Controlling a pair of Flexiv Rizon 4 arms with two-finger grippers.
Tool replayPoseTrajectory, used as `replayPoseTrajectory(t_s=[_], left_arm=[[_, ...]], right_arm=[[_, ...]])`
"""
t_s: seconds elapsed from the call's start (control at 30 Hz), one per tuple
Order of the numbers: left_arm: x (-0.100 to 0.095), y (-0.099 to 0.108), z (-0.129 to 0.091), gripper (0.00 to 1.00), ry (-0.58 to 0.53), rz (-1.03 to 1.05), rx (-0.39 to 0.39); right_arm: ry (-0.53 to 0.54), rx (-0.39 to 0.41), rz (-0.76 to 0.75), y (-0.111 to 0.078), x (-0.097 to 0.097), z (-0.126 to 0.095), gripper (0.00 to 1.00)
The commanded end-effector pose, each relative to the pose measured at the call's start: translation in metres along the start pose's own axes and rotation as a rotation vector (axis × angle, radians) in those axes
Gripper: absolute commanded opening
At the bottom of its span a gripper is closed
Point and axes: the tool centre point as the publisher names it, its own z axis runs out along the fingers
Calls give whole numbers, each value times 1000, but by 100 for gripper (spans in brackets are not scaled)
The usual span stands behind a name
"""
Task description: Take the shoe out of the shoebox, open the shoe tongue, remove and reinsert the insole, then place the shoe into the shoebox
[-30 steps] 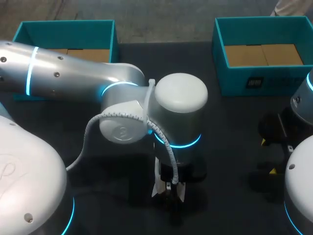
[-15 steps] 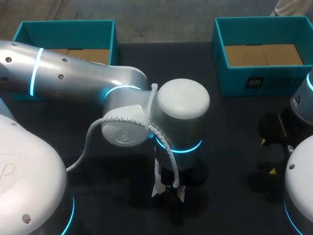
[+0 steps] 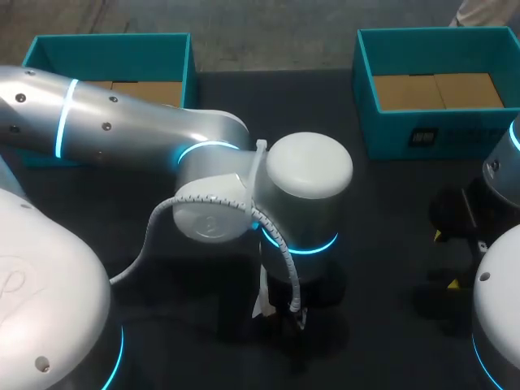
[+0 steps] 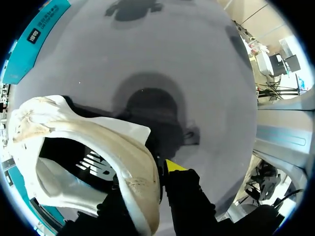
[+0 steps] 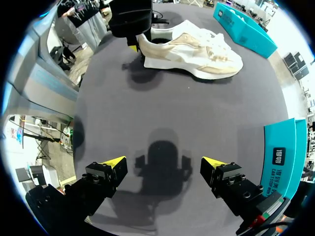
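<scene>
Left wrist view shows the left gripper (image 4: 156,173) pinching the heel rim of the shoe (image 4: 125,147), which sits upright on the table (image 4: 197,73). The right gripper (image 5: 163,170) hangs spread over the table, well apart from the shoe.

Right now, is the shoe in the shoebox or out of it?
Out. The shoe rests on the table, heel in the left claw, apart from the shoebox.

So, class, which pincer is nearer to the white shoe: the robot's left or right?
Left. The left pincer clamps the heel of the shoe; the right pincer hangs open above the table, well clear of it.
</scene>
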Motion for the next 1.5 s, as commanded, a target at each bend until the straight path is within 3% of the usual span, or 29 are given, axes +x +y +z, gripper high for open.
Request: replayPoseTrajectory(t_s=[0.03, 0.2, 0.47, 0.77, 0.97, 1.27, 1.5], left_arm=[[0, 2, -5, 0, -10, -6, 5], [-2, 7, -16, 0, -26, -11, 14], [-12, 23, -51, 0, -8, 24, 32], [-28, 51, -89, 0, 39, 53, 69], [-39, 72, -121, 0, 13, 69, 47], [-71, 112, -174, 0, 13, 98, 67], [-110, 144, -194, 0, 42, 60, 57]], right_arm=[[-2, 2, 1, 0, 2, 0, 100], [-2, 2, 1, 0, 2, 0, 100], [-2, 2, 1, 0, 2, 0, 100], [-2, 2, 1, 0, 2, 0, 100], [-2, 2, 1, 0, 2, 0, 100], [-2, 2, 1, 0, 2, 0, 100], [-2, 2, 1, 0, 2, 0, 100]])
